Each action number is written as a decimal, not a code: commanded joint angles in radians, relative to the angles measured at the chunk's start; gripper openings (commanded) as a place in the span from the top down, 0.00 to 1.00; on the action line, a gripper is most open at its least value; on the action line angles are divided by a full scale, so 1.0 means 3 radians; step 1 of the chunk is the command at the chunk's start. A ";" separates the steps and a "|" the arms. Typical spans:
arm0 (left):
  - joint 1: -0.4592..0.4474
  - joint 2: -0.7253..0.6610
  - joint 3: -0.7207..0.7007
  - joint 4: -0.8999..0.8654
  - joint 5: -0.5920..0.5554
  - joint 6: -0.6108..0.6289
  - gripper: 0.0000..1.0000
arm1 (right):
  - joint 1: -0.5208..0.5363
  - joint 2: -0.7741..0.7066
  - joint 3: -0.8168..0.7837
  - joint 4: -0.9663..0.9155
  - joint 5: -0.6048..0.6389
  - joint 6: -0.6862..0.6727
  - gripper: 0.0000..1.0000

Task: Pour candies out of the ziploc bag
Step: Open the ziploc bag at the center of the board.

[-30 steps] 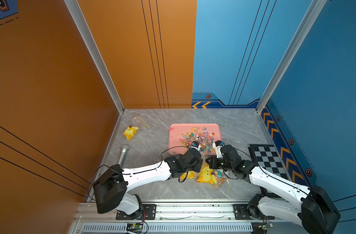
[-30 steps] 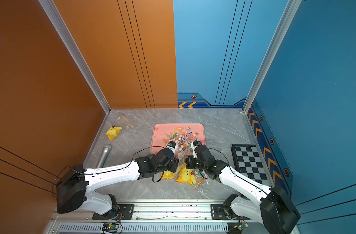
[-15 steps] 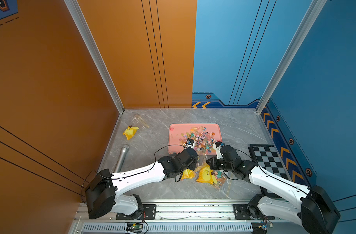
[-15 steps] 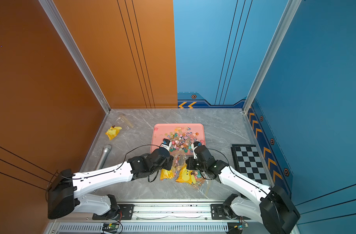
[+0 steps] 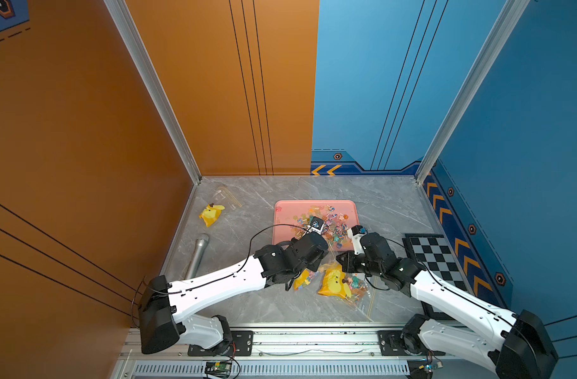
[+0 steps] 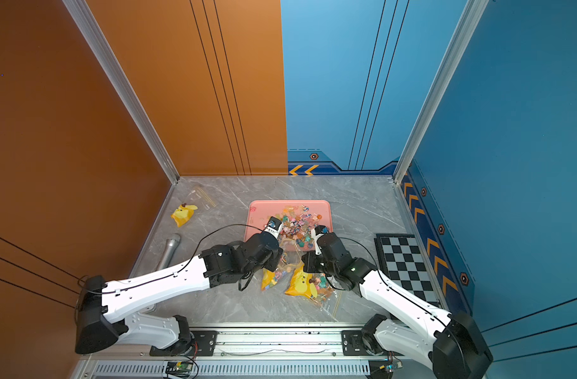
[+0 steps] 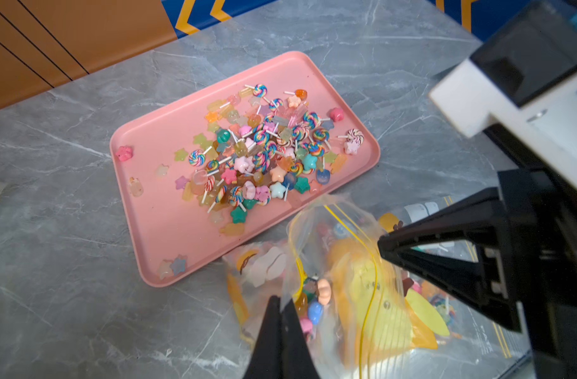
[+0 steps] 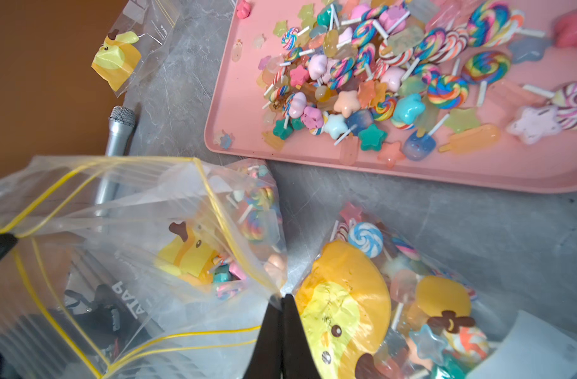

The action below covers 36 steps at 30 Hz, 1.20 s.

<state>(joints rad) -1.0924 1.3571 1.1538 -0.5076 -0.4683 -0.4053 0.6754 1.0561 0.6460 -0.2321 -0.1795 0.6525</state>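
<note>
My left gripper (image 7: 282, 305) pinches 1 lip and my right gripper (image 8: 282, 300) the other of the ziploc bag (image 8: 169, 210), candies (image 8: 226, 279) inside, just beside the pink tray (image 8: 234, 108); its film looks limp, light and slippery, so I'd hold the stiffer zip strip.

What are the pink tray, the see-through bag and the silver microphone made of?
The tray is probably hard plastic: smooth, evenly pink, rounded rim. The bag is thin clear plastic film, shiny and crinkled; the microphone shows through it. That looks like metal, silver with a mesh head, but might be painted plastic.
</note>
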 commanded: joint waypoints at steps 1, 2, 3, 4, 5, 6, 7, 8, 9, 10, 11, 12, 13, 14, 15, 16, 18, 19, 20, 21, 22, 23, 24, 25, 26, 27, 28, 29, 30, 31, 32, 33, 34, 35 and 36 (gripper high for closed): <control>-0.0080 0.0047 0.0178 -0.0128 -0.0220 0.0134 1.00 | 0.0019 -0.0038 0.0059 -0.0229 0.0145 -0.0121 1.00; -0.0090 0.0061 0.0183 -0.0148 -0.0219 0.0126 1.00 | 0.0019 -0.0038 0.0059 -0.0279 0.0165 -0.0138 1.00; -0.0091 0.0063 0.0179 -0.0150 -0.0224 0.0120 1.00 | 0.0019 -0.0038 0.0055 -0.0321 0.0185 -0.0154 1.00; -0.0097 0.0058 0.0167 -0.0154 -0.0226 0.0114 1.00 | 0.0020 -0.0050 0.0048 -0.0370 0.0210 -0.0169 1.00; -0.0093 0.0049 0.0154 -0.0152 -0.0230 0.0104 1.00 | 0.0019 -0.0061 0.0045 -0.0426 0.0252 -0.0183 1.00; -0.0094 0.0040 0.0148 -0.0152 -0.0241 0.0100 1.00 | 0.0019 -0.0072 0.0045 -0.0476 0.0296 -0.0199 1.00; -0.0094 0.0028 0.0140 -0.0151 -0.0248 0.0103 1.00 | 0.0019 -0.0088 0.0045 -0.0539 0.0355 -0.0215 1.00; -0.0094 0.0018 0.0135 -0.0149 -0.0252 0.0103 1.00 | 0.0014 -0.0101 0.0049 -0.0595 0.0414 -0.0221 1.00; -0.0092 0.0012 0.0135 -0.0149 -0.0242 0.0108 1.00 | 0.0011 -0.0121 0.0053 -0.0654 0.0467 -0.0227 1.00; -0.0092 0.0006 0.0140 -0.0149 -0.0220 0.0120 1.00 | 0.0005 -0.0148 0.0053 -0.0703 0.0525 -0.0223 1.00; -0.0092 0.0014 0.0150 -0.0146 -0.0187 0.0123 1.00 | 0.0004 -0.0185 0.0055 -0.0731 0.0574 -0.0208 1.00; -0.0093 0.0033 0.0165 -0.0146 -0.0124 0.0140 1.00 | -0.0006 -0.0236 0.0047 -0.0742 0.0611 -0.0189 1.00; -0.0100 0.0056 0.0182 -0.0130 -0.0060 0.0161 1.00 | -0.0011 -0.0285 0.0045 -0.0740 0.0627 -0.0172 1.00; -0.0099 0.0080 0.0177 -0.0070 0.0013 0.0182 1.00 | -0.0014 -0.0315 0.0050 -0.0740 0.0636 -0.0167 1.00; -0.0102 0.0088 0.0131 0.0042 0.0102 0.0212 1.00 | -0.0016 -0.0347 0.0063 -0.0740 0.0642 -0.0166 1.00; -0.0093 0.0082 0.0063 0.0151 0.0163 0.0209 0.93 | -0.0015 -0.0367 0.0069 -0.0740 0.0644 -0.0166 1.00; -0.0053 0.0049 -0.0053 0.0292 0.0260 0.0111 0.88 | -0.0028 -0.0390 0.0071 -0.0747 0.0638 -0.0170 0.99; -0.0017 0.0012 -0.0113 0.0360 0.0321 0.0053 0.84 | -0.0040 -0.0399 0.0063 -0.0759 0.0639 -0.0171 0.97; 0.0014 -0.0023 -0.0165 0.0414 0.0368 0.0010 0.77 | -0.0053 -0.0406 0.0045 -0.0770 0.0648 -0.0163 0.93; 0.0045 -0.0078 -0.0220 0.0478 0.0427 -0.0026 0.67 | -0.0063 -0.0420 0.0023 -0.0784 0.0672 -0.0139 0.89; 0.0075 -0.0143 -0.0283 0.0547 0.0490 -0.0038 0.58 | -0.0081 -0.0433 -0.0006 -0.0797 0.0701 -0.0114 0.85; 0.0094 -0.0198 -0.0335 0.0604 0.0528 -0.0047 0.52 | -0.0102 -0.0449 -0.0028 -0.0809 0.0718 -0.0092 0.79; 0.0123 -0.0266 -0.0387 0.0657 0.0550 -0.0062 0.47 | -0.0122 -0.0463 -0.0049 -0.0820 0.0730 -0.0067 0.70; 0.0156 -0.0331 -0.0471 0.0688 0.0570 -0.0087 0.42 | -0.0150 -0.0486 -0.0065 -0.0839 0.0738 -0.0050 0.65; 0.0189 -0.0378 -0.0533 0.0706 0.0588 -0.0107 0.39 | -0.0171 -0.0510 -0.0067 -0.0855 0.0750 -0.0036 0.62; 0.0233 -0.0430 -0.0582 0.0718 0.0613 -0.0142 0.37 | -0.0194 -0.0546 -0.0070 -0.0879 0.0771 -0.0023 0.60; 0.0279 -0.0482 -0.0629 0.0734 0.0655 -0.0176 0.34 | -0.0215 -0.0586 -0.0062 -0.0895 0.0786 -0.0018 0.59; 0.0324 -0.0527 -0.0679 0.0766 0.0703 -0.0200 0.32 | -0.0233 -0.0625 -0.0058 -0.0908 0.0791 -0.0017 0.57; 0.0372 -0.0581 -0.0735 0.0811 0.0754 -0.0237 0.30 | -0.0253 -0.0665 -0.0044 -0.0921 0.0793 -0.0021 0.56; 0.0416 -0.0643 -0.0804 0.0879 0.0836 -0.0262 0.28 | -0.0274 -0.0700 -0.0038 -0.0931 0.0789 -0.0026 0.55; 0.0448 -0.0698 -0.0852 0.0935 0.0885 -0.0279 0.27 | -0.0293 -0.0722 -0.0020 -0.0953 0.0782 -0.0035 0.55; 0.0488 -0.0771 -0.0913 0.0985 0.0923 -0.0308 0.26 | -0.0305 -0.0735 0.0007 -0.0985 0.0778 -0.0046 0.55; 0.0535 -0.0836 -0.0965 0.1028 0.0958 -0.0340 0.24 | -0.0314 -0.0738 0.0036 -0.1013 0.0777 -0.0065 0.54; 0.0579 -0.0897 -0.1004 0.1032 0.0986 -0.0359 0.23 | -0.0316 -0.0739 0.0070 -0.1038 0.0771 -0.0077 0.54; 0.0609 -0.0933 -0.1027 0.1029 0.1004 -0.0379 0.21 | -0.0315 -0.0734 0.0095 -0.1055 0.0760 -0.0088 0.54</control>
<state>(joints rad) -0.9337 1.1141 0.8719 -0.2451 -0.2283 -0.4862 0.5854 0.8417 0.6407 -0.4942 0.0311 0.6353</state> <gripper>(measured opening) 0.780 0.458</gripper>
